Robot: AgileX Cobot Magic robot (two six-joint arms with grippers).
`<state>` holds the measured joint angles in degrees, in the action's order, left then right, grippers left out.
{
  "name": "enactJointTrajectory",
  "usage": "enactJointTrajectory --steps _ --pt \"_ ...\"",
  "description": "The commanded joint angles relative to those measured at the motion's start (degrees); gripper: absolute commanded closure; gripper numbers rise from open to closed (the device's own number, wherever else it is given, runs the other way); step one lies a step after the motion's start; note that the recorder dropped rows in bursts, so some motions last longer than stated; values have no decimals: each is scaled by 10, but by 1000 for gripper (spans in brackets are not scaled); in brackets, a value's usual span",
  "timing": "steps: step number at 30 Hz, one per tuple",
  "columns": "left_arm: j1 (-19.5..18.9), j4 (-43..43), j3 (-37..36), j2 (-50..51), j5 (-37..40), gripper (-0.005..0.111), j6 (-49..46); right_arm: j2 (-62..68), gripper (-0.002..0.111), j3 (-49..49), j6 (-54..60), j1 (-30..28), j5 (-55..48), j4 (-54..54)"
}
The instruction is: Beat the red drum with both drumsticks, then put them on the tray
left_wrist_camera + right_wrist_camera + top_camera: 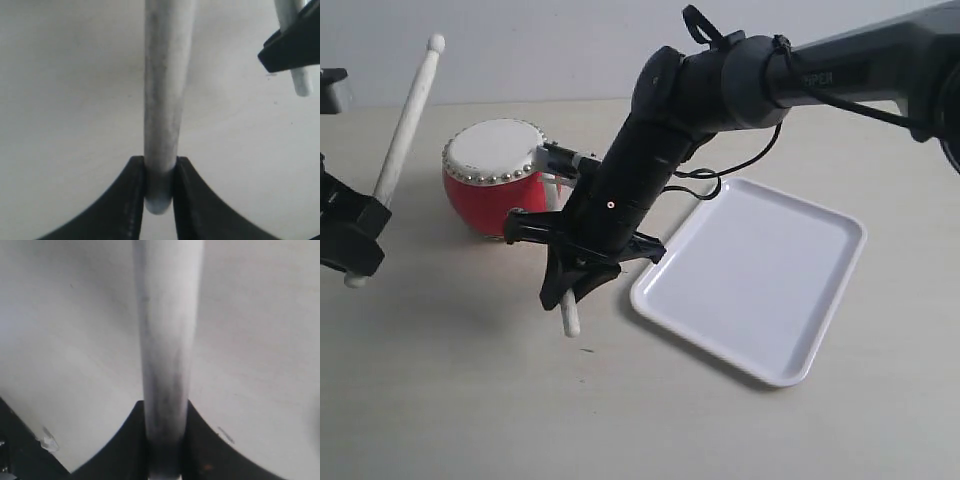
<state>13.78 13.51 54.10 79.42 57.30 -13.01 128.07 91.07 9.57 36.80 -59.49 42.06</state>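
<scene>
The red drum [492, 182] stands on the table at the back left, its off-white skin facing up. At the far left my left gripper [354, 238] is shut on one drumstick [408, 115], which slants upward with its rounded tip high beside the drum. The left wrist view shows the jaws of that gripper [160, 186] clamped on the stick's butt end [162, 95]. My right gripper [576, 268] reaches across just in front of the drum, shut on the second drumstick [569, 320], whose butt pokes out below. Its jaws [165, 442] pinch the shaft [167, 340]. The white tray [770, 270] lies empty to the right.
The right arm [660, 150] stretches diagonally past the tray's left side and over the drum's right side. In the left wrist view the right gripper's dark finger [295, 45] and its stick end [301, 82] show close by.
</scene>
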Motion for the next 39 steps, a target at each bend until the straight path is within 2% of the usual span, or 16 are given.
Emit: enactJointTrajectory --steps 1,5,9,12,15,20,23,25,29,33,36,39 --pt "-1 9 -3 -5 -43 107 3 -41 108 2 14 -1 -38 6" --pt "-1 10 -16 58 -52 107 3 -94 108 2 18 2 -29 10" --pt "-1 13 -23 166 -40 107 3 -142 108 2 23 2 17 10" --pt "-1 26 -21 183 -28 107 3 -133 108 2 34 2 30 10" --pt "-1 24 -21 143 -18 107 2 -80 108 2 47 6 31 10" --pt "-1 28 -21 16 6 107 13 20 108 2 70 21 19 49" --pt "-1 28 -21 -44 8 107 15 29 108 2 99 22 -13 96" --pt "-1 22 -24 -42 -6 107 15 10 108 2 103 22 -30 98" --pt "-1 22 -73 56 -75 107 15 -71 108 2 103 22 -42 98" --pt "-1 66 -58 193 -84 107 13 -161 108 2 108 25 -39 92" --pt "-1 79 -36 209 -70 107 -2 -169 108 2 108 25 -32 79" --pt "-1 78 -17 180 -6 107 -5 -135 108 2 109 25 22 37"
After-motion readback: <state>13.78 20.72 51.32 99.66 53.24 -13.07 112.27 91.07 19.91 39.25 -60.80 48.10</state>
